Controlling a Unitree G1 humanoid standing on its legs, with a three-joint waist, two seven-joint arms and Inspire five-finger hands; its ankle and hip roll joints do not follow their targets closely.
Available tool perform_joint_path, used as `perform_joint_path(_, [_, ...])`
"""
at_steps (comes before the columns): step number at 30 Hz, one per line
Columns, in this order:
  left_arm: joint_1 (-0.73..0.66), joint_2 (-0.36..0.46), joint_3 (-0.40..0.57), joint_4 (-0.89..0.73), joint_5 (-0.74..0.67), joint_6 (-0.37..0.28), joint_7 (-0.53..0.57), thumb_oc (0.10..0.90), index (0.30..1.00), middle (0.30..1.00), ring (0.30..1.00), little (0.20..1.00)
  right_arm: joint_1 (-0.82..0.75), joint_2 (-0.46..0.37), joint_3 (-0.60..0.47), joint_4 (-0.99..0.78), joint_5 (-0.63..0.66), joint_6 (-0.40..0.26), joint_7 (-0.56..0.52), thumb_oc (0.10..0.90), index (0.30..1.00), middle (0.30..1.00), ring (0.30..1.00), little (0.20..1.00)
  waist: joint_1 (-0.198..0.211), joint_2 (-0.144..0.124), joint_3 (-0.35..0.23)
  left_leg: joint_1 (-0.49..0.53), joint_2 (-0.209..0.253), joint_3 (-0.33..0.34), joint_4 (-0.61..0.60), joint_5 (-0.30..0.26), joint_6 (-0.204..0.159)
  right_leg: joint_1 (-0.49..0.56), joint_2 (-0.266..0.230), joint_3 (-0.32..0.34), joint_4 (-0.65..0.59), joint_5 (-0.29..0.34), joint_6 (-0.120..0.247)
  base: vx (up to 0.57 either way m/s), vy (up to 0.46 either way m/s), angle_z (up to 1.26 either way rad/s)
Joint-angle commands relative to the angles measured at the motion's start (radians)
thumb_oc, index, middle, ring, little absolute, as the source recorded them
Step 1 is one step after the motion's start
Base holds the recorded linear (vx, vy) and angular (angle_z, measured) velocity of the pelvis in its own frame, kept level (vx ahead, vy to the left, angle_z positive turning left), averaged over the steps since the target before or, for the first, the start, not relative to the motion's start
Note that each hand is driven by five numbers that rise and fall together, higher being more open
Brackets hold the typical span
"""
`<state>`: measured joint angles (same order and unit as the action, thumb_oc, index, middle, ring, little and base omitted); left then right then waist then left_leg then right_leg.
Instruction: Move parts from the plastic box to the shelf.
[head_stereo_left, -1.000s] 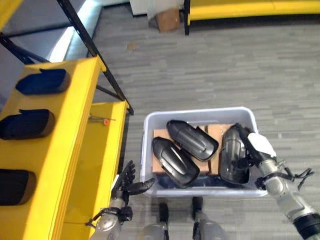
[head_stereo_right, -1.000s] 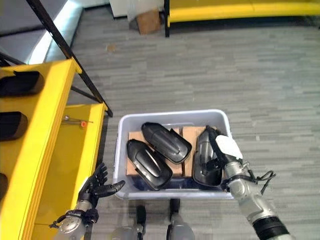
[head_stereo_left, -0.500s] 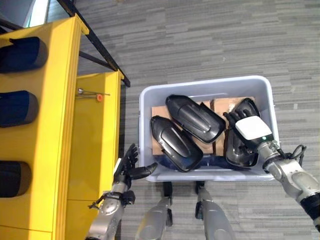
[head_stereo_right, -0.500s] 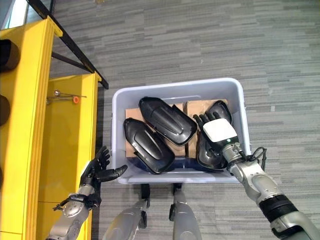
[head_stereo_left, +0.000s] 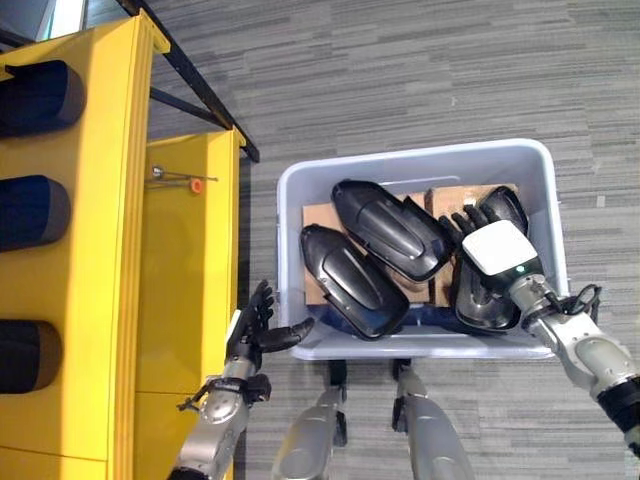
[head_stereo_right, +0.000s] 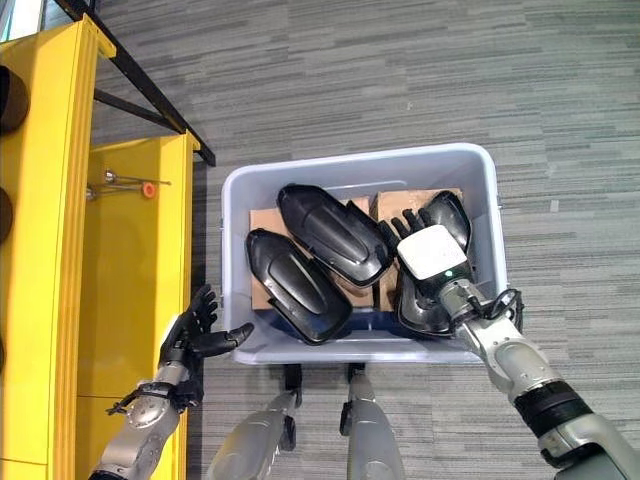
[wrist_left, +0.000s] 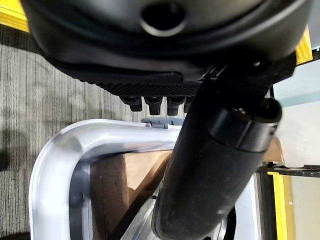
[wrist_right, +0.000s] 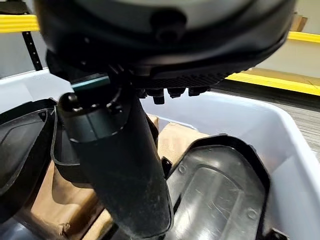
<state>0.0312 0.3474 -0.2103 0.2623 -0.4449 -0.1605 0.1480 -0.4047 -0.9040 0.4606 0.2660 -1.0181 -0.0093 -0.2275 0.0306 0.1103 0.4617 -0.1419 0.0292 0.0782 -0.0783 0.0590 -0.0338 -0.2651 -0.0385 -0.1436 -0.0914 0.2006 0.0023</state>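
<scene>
The pale plastic box stands in front of me on the floor and holds three black moulded parts. One part lies at the left, one in the middle, and one at the right. My right hand, with a white cover, hovers open over the right part, its fingers spread towards the middle part. My left hand is open outside the box's near left corner, its thumb at the rim. The yellow shelf stands to the left.
Three dark parts lie on the shelf's top level. A red-tipped tool lies on the lower yellow level. A black diagonal brace runs behind the shelf. Cardboard lines the box's bottom. Grey carpet surrounds the box.
The camera has tilted down. My right hand has moved from the right part's outer side to above it, fingers now spread towards the box's middle. The left hand holds its place.
</scene>
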Motion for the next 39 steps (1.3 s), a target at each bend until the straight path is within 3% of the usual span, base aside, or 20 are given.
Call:
perform_joint_path(1, [0.004,0.050,-0.017,-0.080,0.036,-0.094,0.022,0.900,1.000,1.000,1.000,1.000,-0.123,-0.026,0.042,-0.069,-0.014,0.022,-0.073,0.900,1.000,1.000,1.000,1.000,0.003,-0.027,-0.066,-0.030,0.083,-0.010,-0.008,0.058,-0.072,0.033,-0.107,-0.014,0.075,-0.114,0.117,-0.01,-0.013,0.04])
perform_joint_path(16, [0.003,0.063,-0.005,-0.111,0.023,-0.099,0.055,0.900,1.000,1.000,1.000,1.000,-0.192,0.060,0.130,-0.037,0.023,0.025,-0.065,0.900,1.000,1.000,1.000,1.000,0.030,-0.042,-0.027,-0.086,0.077,-0.037,-0.008,0.067,-0.070,-0.009,-0.107,-0.042,0.094,-0.117,0.115,0.00,-0.008,0.06])
perform_joint_path(26, [-0.001,0.066,0.000,-0.126,0.008,-0.115,0.070,0.900,1.000,1.000,1.000,1.000,-0.248,0.134,0.218,0.116,0.024,0.044,-0.060,0.900,1.000,1.000,1.000,1.000,0.056,-0.036,0.004,-0.133,0.065,-0.053,-0.009,0.072,-0.069,-0.048,-0.115,-0.057,0.103,-0.112,0.117,0.00,0.004,0.07])
perform_joint_path(32, [-0.009,0.069,-0.010,-0.125,-0.004,-0.124,0.071,0.900,1.000,1.000,1.000,1.000,-0.327,0.180,0.302,0.336,0.015,0.073,-0.061,0.900,1.000,1.000,1.000,1.000,0.072,-0.022,0.024,-0.166,0.058,-0.065,-0.009,0.080,-0.066,-0.085,-0.123,-0.063,0.124,-0.113,0.115,0.00,0.001,0.01])
perform_joint_path(39, [-0.026,0.066,-0.027,-0.121,-0.013,-0.126,0.070,0.900,1.000,1.000,1.000,1.000,-0.366,0.231,0.328,0.631,0.039,0.130,-0.075,0.900,1.000,1.000,1.000,1.000,0.089,0.000,0.042,-0.190,0.047,-0.075,-0.009,0.086,-0.063,-0.111,-0.132,-0.068,0.145,-0.114,0.114,0.00,0.002,0.01])
